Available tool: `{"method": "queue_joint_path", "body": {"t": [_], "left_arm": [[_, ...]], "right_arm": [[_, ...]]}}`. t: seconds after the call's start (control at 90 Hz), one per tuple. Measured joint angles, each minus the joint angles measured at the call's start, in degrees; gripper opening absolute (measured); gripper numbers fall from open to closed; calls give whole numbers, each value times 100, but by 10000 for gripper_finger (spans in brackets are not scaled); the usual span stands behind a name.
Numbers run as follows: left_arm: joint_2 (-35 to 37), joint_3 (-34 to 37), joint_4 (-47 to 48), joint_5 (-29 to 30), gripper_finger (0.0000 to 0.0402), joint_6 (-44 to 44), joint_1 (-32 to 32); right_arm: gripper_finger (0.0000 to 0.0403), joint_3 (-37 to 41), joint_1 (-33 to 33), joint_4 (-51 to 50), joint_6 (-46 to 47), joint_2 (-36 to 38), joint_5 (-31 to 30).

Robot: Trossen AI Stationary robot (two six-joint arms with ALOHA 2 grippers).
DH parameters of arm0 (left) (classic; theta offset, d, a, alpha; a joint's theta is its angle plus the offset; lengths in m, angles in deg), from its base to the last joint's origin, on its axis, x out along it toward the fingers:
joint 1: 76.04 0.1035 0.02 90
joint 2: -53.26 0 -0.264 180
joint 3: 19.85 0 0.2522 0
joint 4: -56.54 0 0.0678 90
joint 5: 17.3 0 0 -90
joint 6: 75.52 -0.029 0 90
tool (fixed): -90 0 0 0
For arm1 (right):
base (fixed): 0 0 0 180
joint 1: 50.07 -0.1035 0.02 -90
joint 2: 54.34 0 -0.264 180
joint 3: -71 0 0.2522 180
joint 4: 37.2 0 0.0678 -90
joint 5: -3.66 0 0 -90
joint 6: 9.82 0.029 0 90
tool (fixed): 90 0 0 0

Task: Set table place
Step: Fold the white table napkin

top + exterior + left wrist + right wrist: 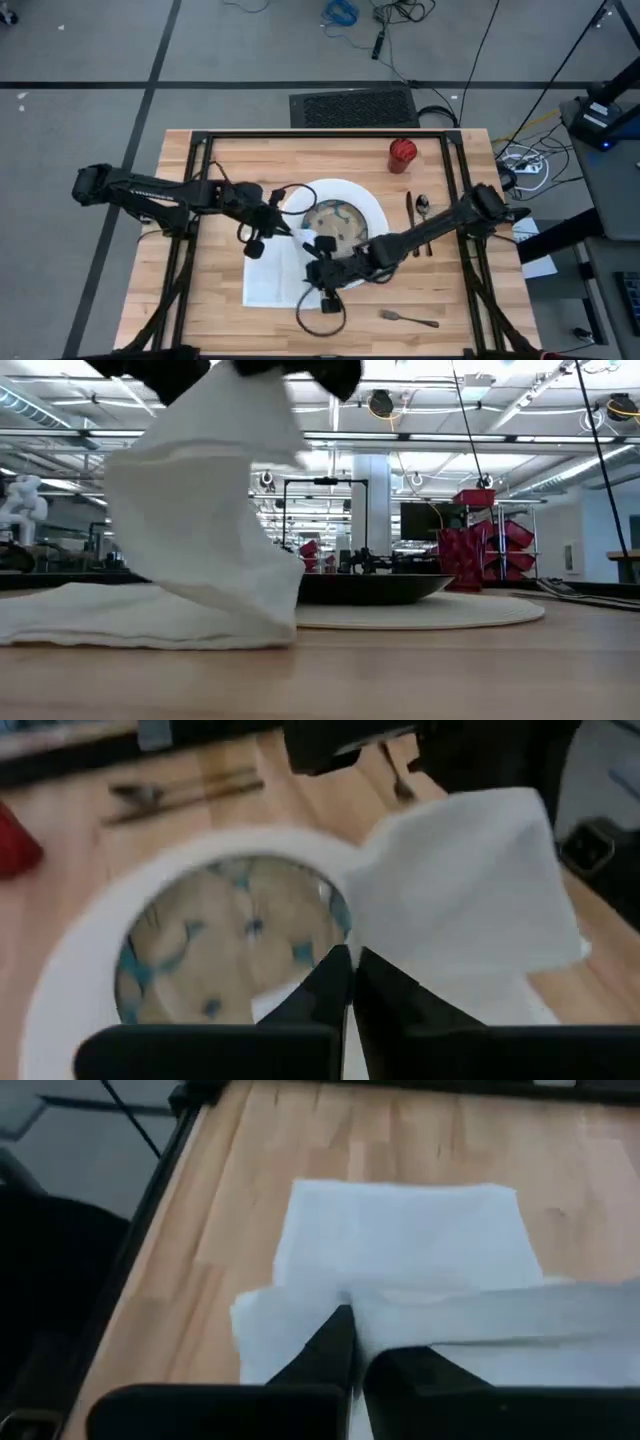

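Observation:
The white napkin point(272, 278) lies left of the large white plate point(372, 205), with one part raised between my two grippers point(200, 510) and its lower layer flat on the table point(110, 622). The speckled bowl point(335, 222) sits on the plate. My left gripper point(285, 222) is by the plate's left rim and my right gripper point(322, 262) at its near-left rim; both are shut on the napkin. The red cup point(402, 155) stands upright at the far right. Knife and spoon point(417, 212) lie right of the plate, and the fork point(408, 318) lies near the front edge. My left gripper pinches an edge of the napkin point(372, 948) between its two fingers. The cloth rises from the fingers in a loose sheet point(470, 890) and hangs slack. One layer or several, I cannot tell. My right gripper pinches a raised fold of the napkin point(395, 1312) between its two fingers, coming from the table's right side. The held part is lifted, while the rest of the cloth point(400, 1230) lies flat on the table beyond the fingers.
The black frame rails point(200, 200) run along the table's left, far and right sides. Bare wood point(460, 290) shows at the near right around the fork and along the far edge left of the cup.

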Motion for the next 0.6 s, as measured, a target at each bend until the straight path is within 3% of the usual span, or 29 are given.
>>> {"method": "queue_joint_path", "body": {"t": [0.311, 0.478, 0.6], "left_arm": [[-843, -128, -907, 67, 0, -42, 17], [-888, -425, -941, 184, 0, -146, 121], [-746, -440, -513, 202, 0, -182, 180]], "right_arm": [[0, 0, -163, -992, 482, 355, -334], [0, 0, -193, -1129, 510, 678, -766], [0, -2, -164, -769, 297, 553, -741]]}}
